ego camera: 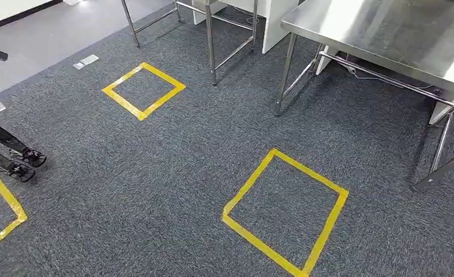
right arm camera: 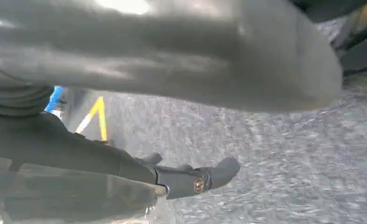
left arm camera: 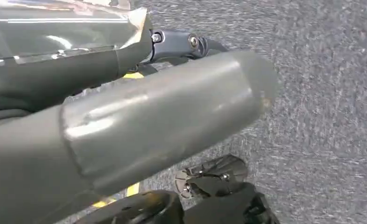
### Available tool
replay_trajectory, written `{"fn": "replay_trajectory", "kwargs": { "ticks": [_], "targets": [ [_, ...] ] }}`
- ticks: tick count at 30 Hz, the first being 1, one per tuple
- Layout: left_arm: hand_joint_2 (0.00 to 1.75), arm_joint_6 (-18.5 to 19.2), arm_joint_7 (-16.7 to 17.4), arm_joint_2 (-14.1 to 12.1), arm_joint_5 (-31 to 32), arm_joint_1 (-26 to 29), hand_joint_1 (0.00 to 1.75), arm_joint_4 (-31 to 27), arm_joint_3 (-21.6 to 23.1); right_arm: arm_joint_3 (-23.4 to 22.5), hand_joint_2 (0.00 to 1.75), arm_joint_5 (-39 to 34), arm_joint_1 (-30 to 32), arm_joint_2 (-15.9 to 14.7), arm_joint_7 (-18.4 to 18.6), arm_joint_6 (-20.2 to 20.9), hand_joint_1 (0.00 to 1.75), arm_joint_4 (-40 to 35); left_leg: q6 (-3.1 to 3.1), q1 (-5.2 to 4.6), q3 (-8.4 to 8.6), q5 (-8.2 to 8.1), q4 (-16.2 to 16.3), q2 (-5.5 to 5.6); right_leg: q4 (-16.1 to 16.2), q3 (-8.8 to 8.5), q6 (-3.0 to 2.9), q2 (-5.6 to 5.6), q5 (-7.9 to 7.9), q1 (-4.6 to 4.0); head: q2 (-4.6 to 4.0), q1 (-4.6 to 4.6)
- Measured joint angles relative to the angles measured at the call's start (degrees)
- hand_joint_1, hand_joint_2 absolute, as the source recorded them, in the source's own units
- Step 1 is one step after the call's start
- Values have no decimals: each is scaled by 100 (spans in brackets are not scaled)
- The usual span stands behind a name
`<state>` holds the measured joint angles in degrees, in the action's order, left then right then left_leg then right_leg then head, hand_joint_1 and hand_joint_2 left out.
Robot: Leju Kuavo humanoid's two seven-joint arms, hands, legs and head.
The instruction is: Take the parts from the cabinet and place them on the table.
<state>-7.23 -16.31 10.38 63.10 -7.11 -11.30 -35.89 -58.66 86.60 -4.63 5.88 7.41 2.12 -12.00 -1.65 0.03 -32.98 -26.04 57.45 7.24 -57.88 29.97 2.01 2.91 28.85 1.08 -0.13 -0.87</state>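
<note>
The steel table (ego camera: 386, 29) stands at the far right of the head view, with a bare, shiny top. My left hand (left arm camera: 163, 116) hangs over grey carpet, its thick grey thumb and a dark finger (left arm camera: 186, 43) stretched out with nothing between them. My right hand (right arm camera: 172, 60) also hangs over carpet. Its thumb and a dark finger (right arm camera: 191, 179) are apart, with carpet showing in the gap.
Two yellow tape squares mark the carpet, one near (ego camera: 285, 210) and one farther (ego camera: 144, 89); a corner of a third (ego camera: 5, 208) is at the left edge. Black feet (ego camera: 25, 164) sit at the left. Metal frame legs (ego camera: 211, 40) and a white panel (ego camera: 276, 17) stand at the back.
</note>
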Motion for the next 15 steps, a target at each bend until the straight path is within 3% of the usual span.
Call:
{"fn": "replay_trajectory", "kwargs": {
  "ticks": [1,2,3,4,6,7,8,10,11,12,15],
  "targets": [
    [0,-11,-4,-9,-2,27,0,0,0,0,0,2,1,7,2,0,0,0,28,9,-26,7,21,38,27,-21,-56,-74,-32,77,0,0],
    [0,-28,-17,-20,-13,52,0,0,-2,0,0,7,-8,9,2,-2,0,-2,45,8,-58,-59,113,-212,40,-27,-83,-137,-49,82,0,0],
    [0,-55,-35,-17,-28,56,0,0,-2,0,0,9,-7,11,2,-13,0,-2,76,-4,-169,-232,350,-463,40,-26,-139,-196,-43,70,0,-54],
    [0,-83,-55,-17,-57,51,0,0,-4,0,0,11,9,11,-2,-33,0,-2,105,16,-367,-458,753,-582,39,-27,-175,-273,-35,45,0,-70],
    [0,-151,-100,-15,-94,59,0,0,-39,0,0,17,28,11,0,-72,0,-2,142,43,-831,-818,1632,-659,37,-24,-201,-448,-17,18,0,-68],
    [0,-188,-133,-13,-133,94,0,0,-59,0,0,26,29,9,0,-103,0,0,156,60,-970,-833,1861,-678,37,-23,-212,-528,-8,12,0,-66],
    [0,-205,-155,-15,-147,128,0,0,-81,0,0,33,25,9,0,-114,0,-2,159,75,-938,-706,1765,-694,37,-29,-219,-601,0,12,0,-63],
    [0,-247,-181,-15,-184,168,0,0,-113,6,0,57,11,13,2,-122,0,-2,150,89,-522,-241,937,-793,38,-60,-208,-718,25,15,0,-68],
    [0,-269,-192,-15,-199,168,0,0,-136,15,0,91,10,20,0,-129,0,0,128,88,-231,-41,415,-1006,38,-89,-176,-777,51,14,0,-72],
    [0,-304,-195,-9,-225,159,0,0,-157,31,0,109,14,17,-9,-129,0,-2,118,43,-96,-62,142,-1288,32,-106,-136,-828,81,-45,0,-72],
    [0,-440,-179,-7,-354,201,0,0,-258,94,0,247,18,39,-168,-140,0,-2,33,-18,-114,-65,146,-1050,66,-158,-44,-989,120,-67,0,-31]
  ]
}}
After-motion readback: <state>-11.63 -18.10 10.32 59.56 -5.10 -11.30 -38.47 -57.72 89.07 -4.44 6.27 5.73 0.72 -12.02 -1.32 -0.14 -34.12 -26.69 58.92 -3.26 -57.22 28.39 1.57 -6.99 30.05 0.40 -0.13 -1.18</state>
